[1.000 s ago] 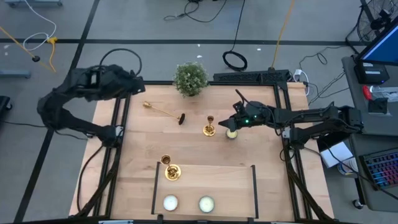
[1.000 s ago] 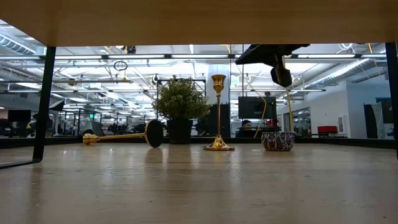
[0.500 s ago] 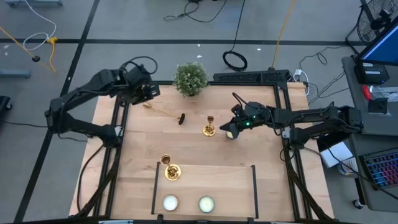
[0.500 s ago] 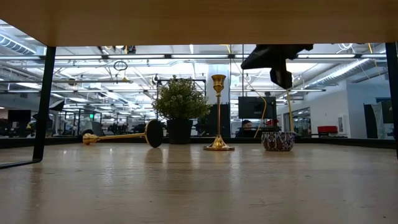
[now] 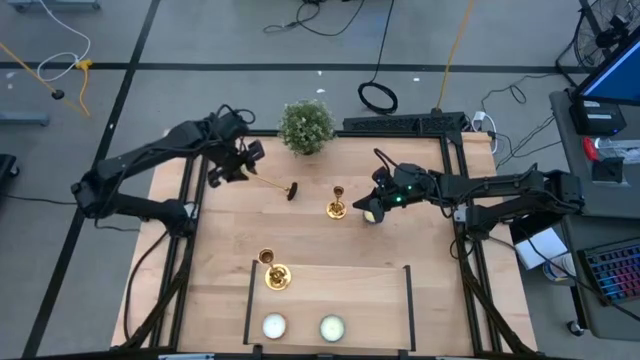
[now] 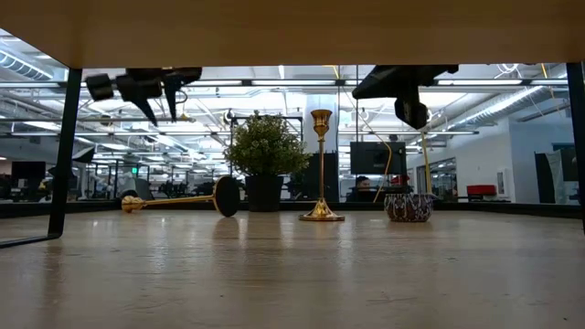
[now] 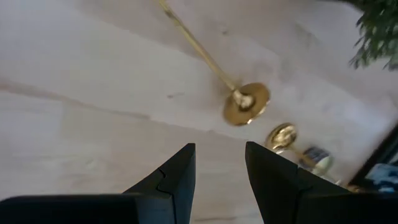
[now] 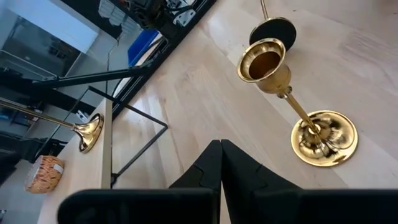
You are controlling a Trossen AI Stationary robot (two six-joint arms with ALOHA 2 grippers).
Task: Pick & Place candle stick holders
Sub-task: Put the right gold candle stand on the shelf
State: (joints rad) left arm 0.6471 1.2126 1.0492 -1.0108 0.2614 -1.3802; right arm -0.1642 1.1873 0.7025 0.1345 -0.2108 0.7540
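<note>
— What sits at the left of the table?

— My left gripper [image 5: 243, 160] hangs with fingers spread above a shiny gold candlestick lying on its side [image 5: 264, 180] on the pale wooden table [image 5: 430, 300].

— And nearer the middle?

— A bushy green potted plant [image 5: 306, 126] stands at the far edge. A second gold candlestick [image 5: 337, 203] stands upright mid-table; a third [image 5: 273, 270] stands nearer the front.

— The right side?

— My right gripper [image 5: 370, 205], fingers pressed together and holding nothing, hovers just beside the middle candlestick, over a small patterned bowl [image 6: 408, 206].

A toppled candlestick [image 5: 262, 180] lies left of an upright one [image 5: 337, 203], seemingly apart.
</note>
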